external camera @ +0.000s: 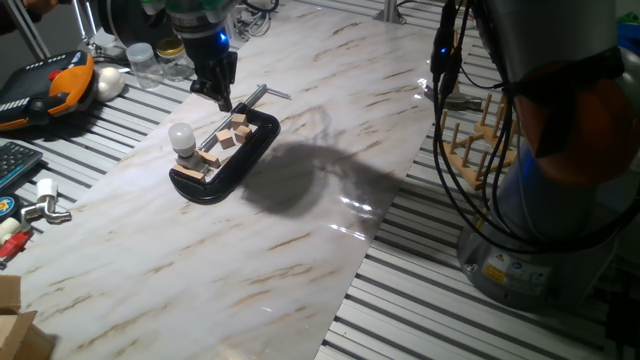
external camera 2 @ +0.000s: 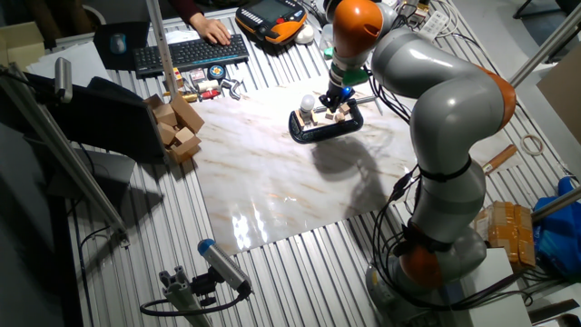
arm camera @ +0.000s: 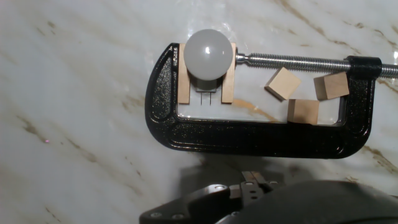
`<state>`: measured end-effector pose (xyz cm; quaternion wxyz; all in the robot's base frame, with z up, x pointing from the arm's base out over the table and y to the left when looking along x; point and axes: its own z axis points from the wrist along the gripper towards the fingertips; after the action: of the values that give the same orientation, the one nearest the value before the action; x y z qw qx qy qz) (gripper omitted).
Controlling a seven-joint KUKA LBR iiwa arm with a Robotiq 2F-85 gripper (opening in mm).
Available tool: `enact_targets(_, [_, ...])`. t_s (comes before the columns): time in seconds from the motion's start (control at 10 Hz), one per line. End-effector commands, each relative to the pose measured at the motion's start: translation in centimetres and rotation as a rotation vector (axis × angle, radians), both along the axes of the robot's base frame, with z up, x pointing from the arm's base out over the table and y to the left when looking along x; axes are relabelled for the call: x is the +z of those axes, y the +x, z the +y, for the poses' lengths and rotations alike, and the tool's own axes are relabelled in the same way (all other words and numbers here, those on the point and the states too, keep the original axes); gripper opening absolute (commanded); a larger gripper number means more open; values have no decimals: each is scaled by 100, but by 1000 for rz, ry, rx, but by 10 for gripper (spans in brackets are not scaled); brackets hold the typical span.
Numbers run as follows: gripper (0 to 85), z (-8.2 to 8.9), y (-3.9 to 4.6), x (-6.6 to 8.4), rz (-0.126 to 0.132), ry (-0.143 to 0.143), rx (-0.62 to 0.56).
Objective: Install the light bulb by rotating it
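Note:
The light bulb (external camera: 180, 136) (external camera 2: 308, 102) (arm camera: 209, 52), a frosted white globe, stands upright between two thin wooden plates (arm camera: 227, 78) held in a black C-clamp (external camera: 232, 166) (arm camera: 249, 134) on the marble board. Three small wooden blocks (arm camera: 283, 83) lie loose inside the clamp's frame. My gripper (external camera: 223, 100) (external camera 2: 335, 94) hangs above the clamp's screw end, to one side of the bulb and apart from it. Its fingers look shut with nothing between them. In the hand view only the gripper's dark underside (arm camera: 252, 182) shows at the bottom edge.
An orange teach pendant (external camera: 52, 85), a plain white egg-shaped ball (external camera: 108, 82) and clear jars (external camera: 141, 60) sit beyond the board's far corner. A wooden peg rack (external camera: 482, 140) stands at the right. Cardboard boxes (external camera 2: 177, 129) and a keyboard (external camera 2: 189, 53) lie past the board's edge.

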<state>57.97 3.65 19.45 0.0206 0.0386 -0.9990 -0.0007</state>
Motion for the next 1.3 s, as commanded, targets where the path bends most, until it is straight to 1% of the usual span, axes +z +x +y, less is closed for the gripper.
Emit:
enact_targets(0.0, [0, 4, 0, -3, 0, 0, 0])
enact_targets(0.9, [0, 15, 1, -11, -3, -3, -3])
enact_targets(1.2, [0, 11, 2, -10, -6, -9, -5])
